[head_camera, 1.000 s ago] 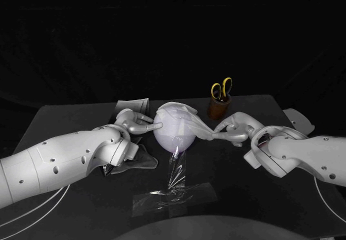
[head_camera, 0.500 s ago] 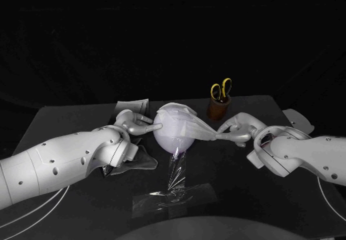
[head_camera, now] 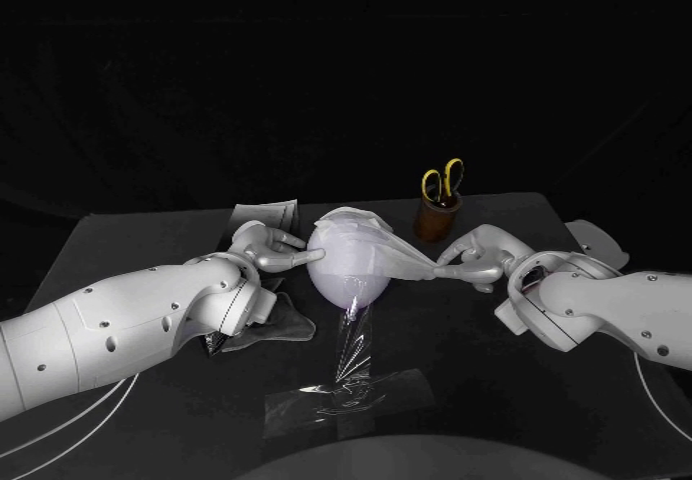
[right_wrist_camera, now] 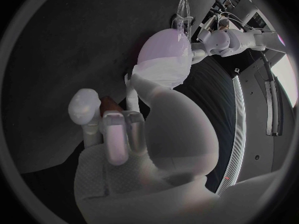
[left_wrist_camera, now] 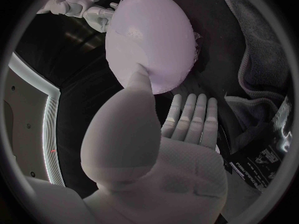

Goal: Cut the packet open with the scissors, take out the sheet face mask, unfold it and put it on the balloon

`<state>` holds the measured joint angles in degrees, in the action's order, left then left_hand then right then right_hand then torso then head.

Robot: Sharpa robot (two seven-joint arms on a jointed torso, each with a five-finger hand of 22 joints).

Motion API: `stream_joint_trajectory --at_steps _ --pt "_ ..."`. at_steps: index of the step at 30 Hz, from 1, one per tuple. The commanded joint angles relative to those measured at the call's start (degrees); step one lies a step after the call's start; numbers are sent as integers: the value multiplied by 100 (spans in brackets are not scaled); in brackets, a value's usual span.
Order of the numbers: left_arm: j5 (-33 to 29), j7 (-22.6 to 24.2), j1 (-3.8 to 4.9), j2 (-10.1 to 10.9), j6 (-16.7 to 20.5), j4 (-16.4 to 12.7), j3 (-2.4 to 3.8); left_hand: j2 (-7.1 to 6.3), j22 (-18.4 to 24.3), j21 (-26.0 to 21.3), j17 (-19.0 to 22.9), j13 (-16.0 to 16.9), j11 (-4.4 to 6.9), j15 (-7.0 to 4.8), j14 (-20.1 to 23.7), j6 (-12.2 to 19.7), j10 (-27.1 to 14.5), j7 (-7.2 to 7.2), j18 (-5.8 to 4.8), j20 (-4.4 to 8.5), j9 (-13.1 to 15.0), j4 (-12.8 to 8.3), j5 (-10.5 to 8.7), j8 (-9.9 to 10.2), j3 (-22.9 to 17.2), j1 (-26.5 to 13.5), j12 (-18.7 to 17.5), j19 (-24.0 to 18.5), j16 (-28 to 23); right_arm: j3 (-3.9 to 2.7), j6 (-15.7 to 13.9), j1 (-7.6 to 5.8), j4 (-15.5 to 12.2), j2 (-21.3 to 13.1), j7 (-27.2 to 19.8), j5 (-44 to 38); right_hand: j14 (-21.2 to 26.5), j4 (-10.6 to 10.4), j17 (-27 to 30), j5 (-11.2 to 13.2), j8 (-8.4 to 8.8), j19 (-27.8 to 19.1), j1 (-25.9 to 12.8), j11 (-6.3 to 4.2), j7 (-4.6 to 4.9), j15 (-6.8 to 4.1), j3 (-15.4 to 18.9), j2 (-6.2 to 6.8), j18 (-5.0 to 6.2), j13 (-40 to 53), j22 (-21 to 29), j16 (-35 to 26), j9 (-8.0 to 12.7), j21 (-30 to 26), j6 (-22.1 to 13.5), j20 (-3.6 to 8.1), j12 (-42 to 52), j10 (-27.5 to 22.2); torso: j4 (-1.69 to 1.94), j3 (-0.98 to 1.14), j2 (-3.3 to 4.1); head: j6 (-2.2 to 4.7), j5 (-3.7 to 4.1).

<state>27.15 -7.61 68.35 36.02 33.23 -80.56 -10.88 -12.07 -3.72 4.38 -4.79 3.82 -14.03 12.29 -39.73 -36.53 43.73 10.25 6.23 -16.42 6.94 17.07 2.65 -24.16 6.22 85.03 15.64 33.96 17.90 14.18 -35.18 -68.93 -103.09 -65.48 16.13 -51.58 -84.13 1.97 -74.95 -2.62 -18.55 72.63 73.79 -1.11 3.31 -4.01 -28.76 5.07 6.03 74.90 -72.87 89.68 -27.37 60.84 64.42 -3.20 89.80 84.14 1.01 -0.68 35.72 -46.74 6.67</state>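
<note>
A pale lilac balloon (head_camera: 346, 282) (left_wrist_camera: 149, 40) (right_wrist_camera: 163, 44) is held by clear film (head_camera: 351, 345) at the table's middle. The white sheet mask (head_camera: 364, 240) (right_wrist_camera: 163, 72) lies draped over its top and right side. My left hand (head_camera: 270, 250) (left_wrist_camera: 143, 149) is at the balloon's left side, thumb tip touching it and fingers stretched out flat. My right hand (head_camera: 476, 258) (right_wrist_camera: 137, 134) is to the balloon's right and pinches the mask's stretched edge. The dark printed packet (left_wrist_camera: 261, 157) lies by my left arm. Yellow-handled scissors (head_camera: 443, 178) stand in a brown holder (head_camera: 437, 218) behind.
A grey crumpled cloth (head_camera: 289, 325) (left_wrist_camera: 255, 59) lies under my left forearm, and another grey piece (head_camera: 267, 212) at the back left. Clear film (head_camera: 346, 395) spreads at the balloon's foot. A pale object (head_camera: 594, 238) sits near the table's right edge.
My right hand has drawn the mask's right flap a little farther out and tauter over the balloon. The left hand has hardly moved.
</note>
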Motion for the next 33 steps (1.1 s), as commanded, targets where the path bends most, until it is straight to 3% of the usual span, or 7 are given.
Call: stream_joint_trajectory --at_steps 1,15,21,22,28,33 --pt "11 -119 -18 3 23 21 -16 26 11 -32 -6 3 3 -3 -47 -28 22 662 -59 -17 8 5 22 -36 -46 32 23 -39 5 0 185 4 -8 29 -93 -61 -587 20 -1505 -17 -8 -24 -17 -44 -73 -43 14 -5 62 1510 33 32 -11 -64 80 18 20 586 1 -3 1 -6 -10" --pt "-16 -78 -18 44 -9 -17 -15 28 16 -39 -5 2 3 -2 -44 -25 18 662 -63 -19 8 5 21 -39 -50 42 23 -73 0 1 115 5 141 76 -150 -92 -587 10 -1505 -11 36 -83 -70 -40 -69 -41 31 29 77 1427 80 32 -1 -156 -11 14 -111 550 1 1 -1 9 -25" --pt "-240 116 -19 230 -173 -191 -1 57 19 -48 -5 -1 6 -6 -47 -19 10 652 -89 -29 12 4 21 -53 -71 64 26 -87 -10 1 -67 8 137 144 -339 134 -517 -244 -1278 -11 546 -458 -565 270 325 229 532 433 163 973 391 -60 208 -741 -754 -55 -851 334 0 -2 3 25 -31" --pt "-279 148 -18 270 -221 -230 1 58 19 -47 -5 -1 6 -6 -47 -19 10 652 -89 -29 12 4 21 -53 -71 65 26 -84 -10 1 -73 9 135 157 -359 165 -504 -258 -1240 8 595 -499 -594 302 356 252 595 489 170 937 427 -77 227 -807 -825 -72 -911 314 3 -3 4 26 -26" --pt "-442 302 -16 508 -473 -486 35 79 18 -47 -6 -1 11 -9 -53 -22 10 646 -103 -30 17 1 20 -65 -77 74 29 -88 -12 1 -28 31 129 257 -434 307 -409 -348 -990 -12 784 -748 -638 403 448 340 888 634 227 704 644 -190 297 -1211 -1100 -162 -1305 173 15 -9 5 18 -18" --pt "-497 408 -15 630 -565 -615 65 97 16 -41 -6 -2 18 -12 -56 -68 3 629 -127 -28 34 -1 19 -113 -60 91 34 -78 -23 1 30 45 114 283 -431 345 -374 -417 -914 -13 836 -829 -625 428 471 363 1042 657 256 622 723 -227 311 -1362 -1165 -203 -1442 123 7 -8 1 5 -36"
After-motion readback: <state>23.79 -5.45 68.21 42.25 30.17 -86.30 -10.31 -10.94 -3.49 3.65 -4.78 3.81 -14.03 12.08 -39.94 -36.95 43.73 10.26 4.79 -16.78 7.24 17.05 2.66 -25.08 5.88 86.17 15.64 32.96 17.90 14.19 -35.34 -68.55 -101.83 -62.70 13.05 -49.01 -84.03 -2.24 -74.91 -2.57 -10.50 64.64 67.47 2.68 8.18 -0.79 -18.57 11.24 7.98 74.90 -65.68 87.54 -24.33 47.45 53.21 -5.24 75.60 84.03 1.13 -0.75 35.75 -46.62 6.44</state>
